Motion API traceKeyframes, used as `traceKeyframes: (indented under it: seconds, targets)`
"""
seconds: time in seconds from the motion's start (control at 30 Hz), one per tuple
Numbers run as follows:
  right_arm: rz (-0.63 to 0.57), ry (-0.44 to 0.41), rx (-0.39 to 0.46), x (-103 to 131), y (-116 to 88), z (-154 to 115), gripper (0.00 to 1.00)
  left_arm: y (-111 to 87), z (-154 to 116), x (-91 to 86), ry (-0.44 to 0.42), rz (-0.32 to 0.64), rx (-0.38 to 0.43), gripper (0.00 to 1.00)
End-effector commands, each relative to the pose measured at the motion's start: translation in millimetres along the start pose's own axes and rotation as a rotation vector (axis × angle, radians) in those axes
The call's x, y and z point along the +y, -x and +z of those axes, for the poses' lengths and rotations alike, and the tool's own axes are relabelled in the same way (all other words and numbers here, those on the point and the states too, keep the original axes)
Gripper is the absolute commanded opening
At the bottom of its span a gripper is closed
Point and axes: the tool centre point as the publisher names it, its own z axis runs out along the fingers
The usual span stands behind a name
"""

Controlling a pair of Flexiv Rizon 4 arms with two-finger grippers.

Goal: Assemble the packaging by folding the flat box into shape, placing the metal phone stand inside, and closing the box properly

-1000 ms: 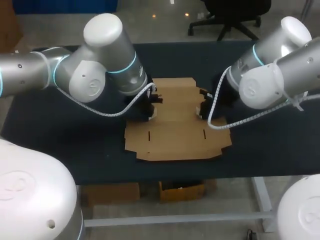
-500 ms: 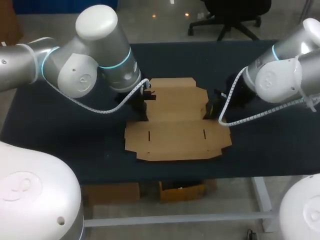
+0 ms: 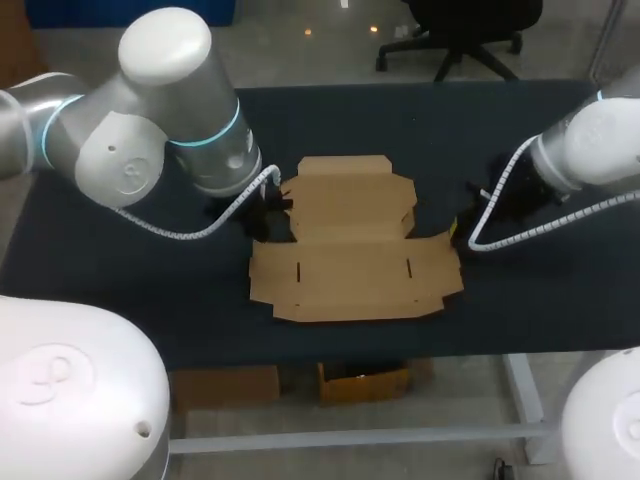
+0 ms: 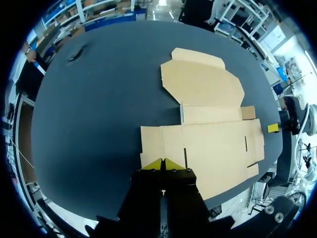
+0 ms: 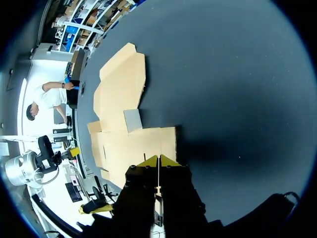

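Note:
The flat brown cardboard box point(image 3: 350, 240) lies unfolded in the middle of the dark table, its lid flap toward the far side. My left gripper point(image 3: 266, 214) is at the box's left edge, fingers shut and empty. In the left wrist view its yellow tips point(image 4: 164, 163) meet just over the edge of the cardboard point(image 4: 208, 129). My right gripper point(image 3: 459, 229) is at the box's right edge, also shut and empty. Its tips point(image 5: 158, 160) hang over the right edge of the cardboard point(image 5: 124, 109). No metal phone stand shows in any view.
The dark mat point(image 3: 400, 120) covers the whole table. A small dark object point(image 4: 77, 53) lies on it far beyond the box's left side. In the head view my left arm point(image 3: 150, 130) hides that area. The table's front edge runs close below the box.
Both grippers have drawn outward from the box's middle flaps, the left one to the left, the right one to the right. The box now lies flat except for its small middle side flaps, which stand up.

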Motion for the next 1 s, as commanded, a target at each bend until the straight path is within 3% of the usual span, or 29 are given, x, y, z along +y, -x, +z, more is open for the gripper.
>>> traceKeyframes:
  seconds: [0.03,0.3,0.43,0.7,1.0]
  targets:
    - [0.0,-0.03,0.056,-6.9,4.9,-28.2,0.0,3.9,-31.0,19.4,-0.027,-0.004,-0.014,0.0]
    - [0.004,-0.055,0.048,-22.2,7.0,-44.9,0.0,6.5,-52.4,39.4,-0.03,-0.019,-0.027,0.0]
    - [-0.002,-0.071,0.048,-29.9,5.6,-52.9,0.0,9.1,-62.4,50.9,-0.033,-0.02,0.027,0.0]
    - [-0.008,-0.075,0.026,-55.1,2.2,-60.7,0.0,15.6,-65.0,68.2,0.047,-0.02,0.138,0.0]
    - [-0.005,-0.036,0.046,-93.3,20.3,-62.1,0.0,23.1,-63.3,90.3,0.116,-0.024,0.238,0.0]
